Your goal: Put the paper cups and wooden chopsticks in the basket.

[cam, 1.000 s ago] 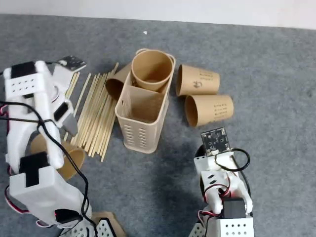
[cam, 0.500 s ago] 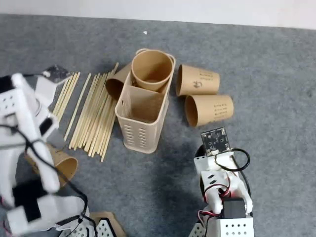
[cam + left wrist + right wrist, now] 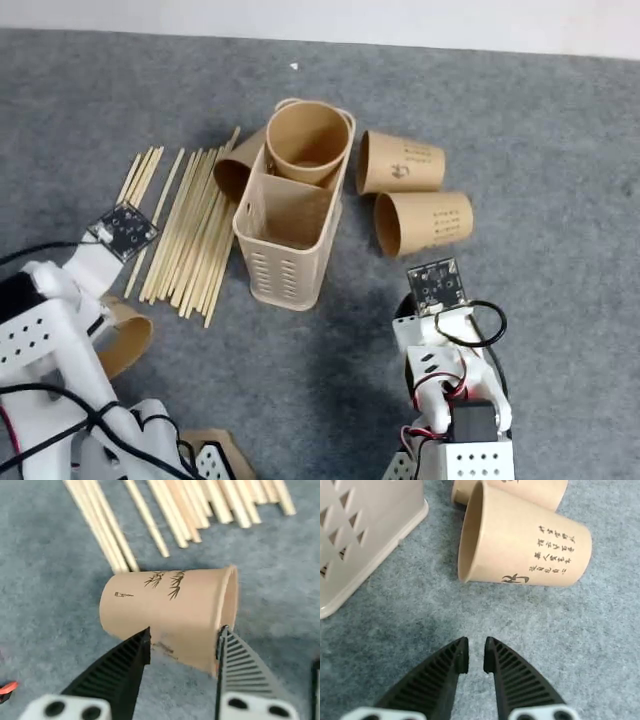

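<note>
Grey carpet (image 3: 40, 580): tan paper cup (image 3: 170, 610) on side, sm. dark leaf print.

Brown paper cups (image 3: 423, 222), dark print; beige basket (image 3: 285, 268), triangle holes; pale chopsticks (image 3: 190, 225); grey mat (image 3: 560, 150).

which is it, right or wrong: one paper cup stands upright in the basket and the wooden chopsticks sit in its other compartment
Wrong about the chopsticks. The high view shows the chopsticks lying on the table beside the basket, not in its other compartment. One paper cup does stand upright in the basket.
</note>
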Tool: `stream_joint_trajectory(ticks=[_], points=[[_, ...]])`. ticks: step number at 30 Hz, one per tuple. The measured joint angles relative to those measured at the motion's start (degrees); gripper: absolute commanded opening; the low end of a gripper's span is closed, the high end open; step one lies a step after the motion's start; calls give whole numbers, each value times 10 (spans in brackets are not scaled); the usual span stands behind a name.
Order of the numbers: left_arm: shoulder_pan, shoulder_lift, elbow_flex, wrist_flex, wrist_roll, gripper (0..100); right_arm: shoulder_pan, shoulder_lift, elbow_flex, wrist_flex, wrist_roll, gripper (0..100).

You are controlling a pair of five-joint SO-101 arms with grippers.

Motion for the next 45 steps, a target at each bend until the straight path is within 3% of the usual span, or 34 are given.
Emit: stream_joint_trajectory(ticks=[10,17,21,26,29,37,45], points=[[-53,-11,38,-46,-46,224,0,0,0,0,0,78],[-76,-12,150,-263,-48,217,0,0,0,0,0,78],[-73,-12,182,-375,-17,112,0,0,0,0,0,78],[-65,-12,167,-402,13,3,0,0,0,0,0,78],[-53,-12,135,-371,17,3,0,0,0,0,0,78],[-15,-12,-63,-140,105,3,20,4,-8,8,0,80],[0,-12,-285,15,207,3,20,210,-182,-38,0,81]])
